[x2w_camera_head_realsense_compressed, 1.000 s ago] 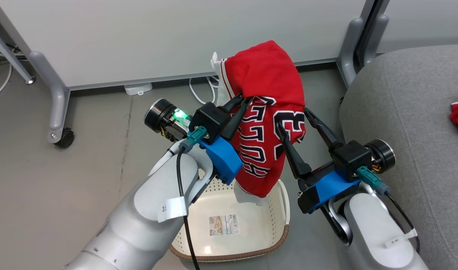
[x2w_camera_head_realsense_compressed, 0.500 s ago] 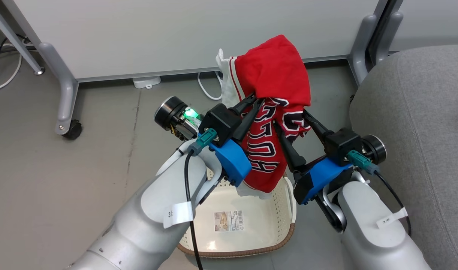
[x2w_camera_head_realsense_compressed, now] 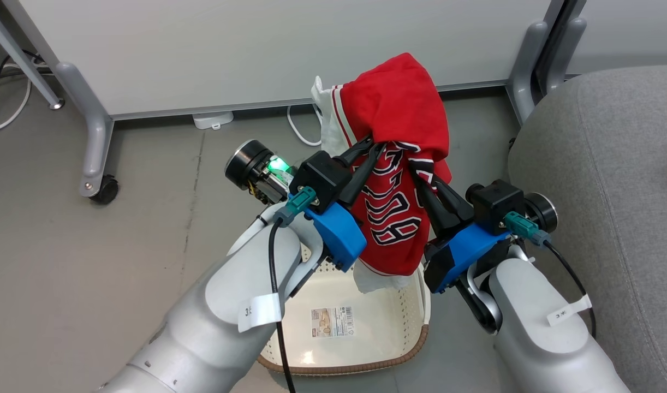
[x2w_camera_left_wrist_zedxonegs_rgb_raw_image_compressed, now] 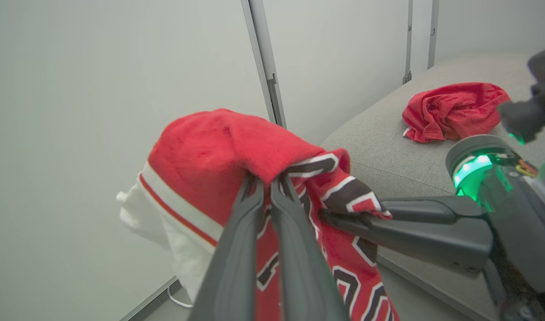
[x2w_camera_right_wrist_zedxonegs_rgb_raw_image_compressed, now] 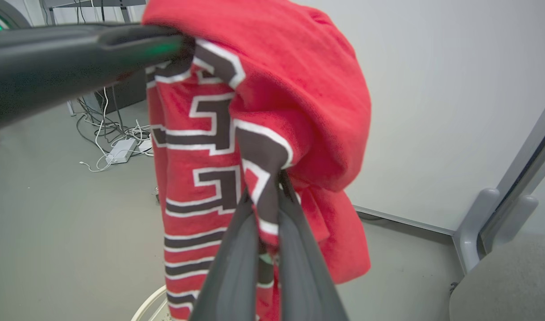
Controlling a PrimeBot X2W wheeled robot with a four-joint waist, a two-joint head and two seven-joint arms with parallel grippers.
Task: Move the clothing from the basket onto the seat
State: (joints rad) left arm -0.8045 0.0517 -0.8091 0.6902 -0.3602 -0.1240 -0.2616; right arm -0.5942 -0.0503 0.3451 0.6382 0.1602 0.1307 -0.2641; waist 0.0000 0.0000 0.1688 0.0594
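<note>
Beside the seat (x2w_camera_head_realsense_compressed: 612,164), left claw (x2w_camera_head_realsense_compressed: 378,146) and right claw (x2w_camera_head_realsense_compressed: 418,176) clamp the jersey (x2w_camera_head_realsense_compressed: 399,103) over the basket (x2w_camera_head_realsense_compressed: 339,369).

A: What stands behind your work area?
B: A matt white partition panel (x2w_camera_head_realsense_compressed: 257,49), evenly lit. It rests on a grey metal foot (x2w_camera_head_realsense_compressed: 92,142) with a black castor (x2w_camera_head_realsense_compressed: 105,191). You have a second panel (x2w_camera_head_realsense_compressed: 628,33) at the right, past a grey post (x2w_camera_head_realsense_compressed: 530,71).
A: And the floor?
B: Smooth grey floor (x2w_camera_head_realsense_compressed: 120,245) with a faint seam. A white cable (x2w_camera_head_realsense_compressed: 296,130) loops at the panel's base, near a small white box (x2w_camera_head_realsense_compressed: 213,119). Your right wrist view shows tangled cables (x2w_camera_right_wrist_zedxonegs_rgb_raw_image_compressed: 101,122) around a white power strip (x2w_camera_right_wrist_zedxonegs_rgb_raw_image_compressed: 121,150).
</note>
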